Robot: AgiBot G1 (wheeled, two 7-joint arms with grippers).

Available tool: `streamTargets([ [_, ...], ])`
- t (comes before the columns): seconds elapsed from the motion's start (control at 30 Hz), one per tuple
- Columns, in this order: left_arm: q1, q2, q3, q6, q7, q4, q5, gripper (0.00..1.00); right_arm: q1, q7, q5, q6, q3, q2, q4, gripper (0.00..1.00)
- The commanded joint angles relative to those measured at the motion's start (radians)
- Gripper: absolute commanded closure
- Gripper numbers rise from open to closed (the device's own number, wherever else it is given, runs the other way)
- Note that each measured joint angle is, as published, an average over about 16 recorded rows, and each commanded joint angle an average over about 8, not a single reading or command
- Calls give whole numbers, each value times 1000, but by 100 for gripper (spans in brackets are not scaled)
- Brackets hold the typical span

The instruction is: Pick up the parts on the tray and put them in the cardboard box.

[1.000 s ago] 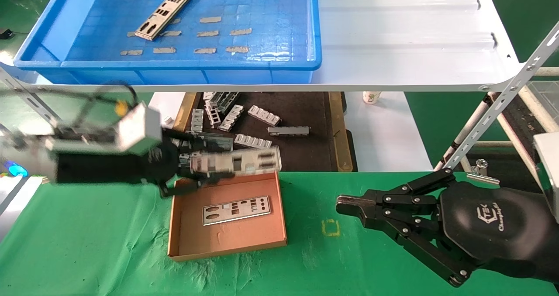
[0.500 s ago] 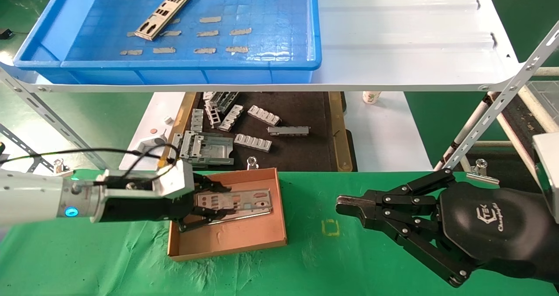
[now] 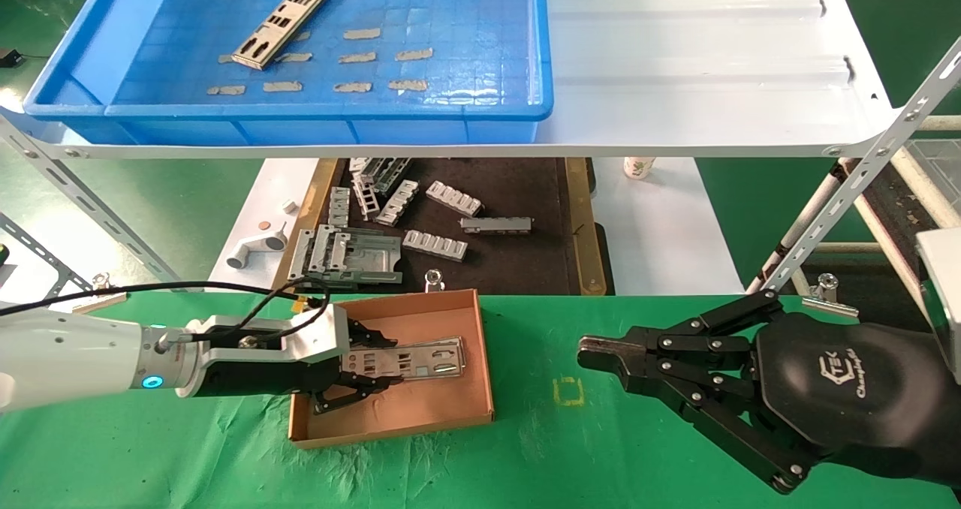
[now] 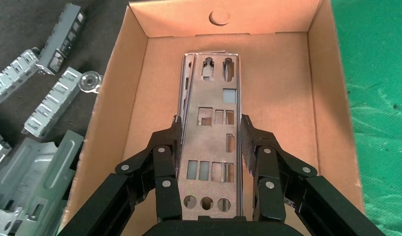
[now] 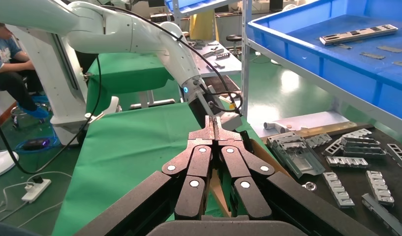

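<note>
My left gripper [image 3: 375,365] [image 4: 211,123] is low inside the cardboard box [image 3: 420,408] [image 4: 110,128], shut across the width of a silver punched plate [image 3: 420,359] [image 4: 208,98]. That plate lies flat along the box, on top of a second plate whose edge [image 4: 184,83] shows beside it. One more plate [image 3: 281,25] [image 5: 358,33] lies in the blue tray [image 3: 300,111] [image 5: 336,64] on the white shelf. The right gripper [image 3: 593,355] [image 5: 213,120] is parked, shut and empty, over the green cloth to the right of the box.
Behind the box, below the shelf, a dark mat [image 3: 518,261] holds several grey ribbed brackets [image 3: 435,244]. Slanted metal shelf struts [image 3: 848,201] stand at both sides. A yellow square mark [image 3: 568,391] sits on the green cloth between box and right gripper.
The left gripper carried the plate from above the box's back edge down into the box, onto the plate lying there. The right arm has not moved.
</note>
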Motion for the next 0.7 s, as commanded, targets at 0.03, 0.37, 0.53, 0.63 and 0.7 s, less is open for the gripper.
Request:
streamTargets([
  [0.03, -1, 8, 2, -5, 11, 15, 4, 97, 0, 0, 0, 0, 0, 0, 0, 100],
  [0.37, -22, 40, -2, -6, 49, 89, 0, 18, 0, 0, 0, 0, 0, 0, 0, 100],
  [0.53, -29, 46, -1, 2, 63, 118, 1, 7, 0, 0, 0, 0, 0, 0, 0, 100],
  [0.63, -31, 48, 0, 9, 70, 131, 2, 7, 0, 0, 0, 0, 0, 0, 0, 100],
  [0.7, -33, 50, 0, 13, 74, 139, 1, 6, 0, 0, 0, 0, 0, 0, 0, 100],
])
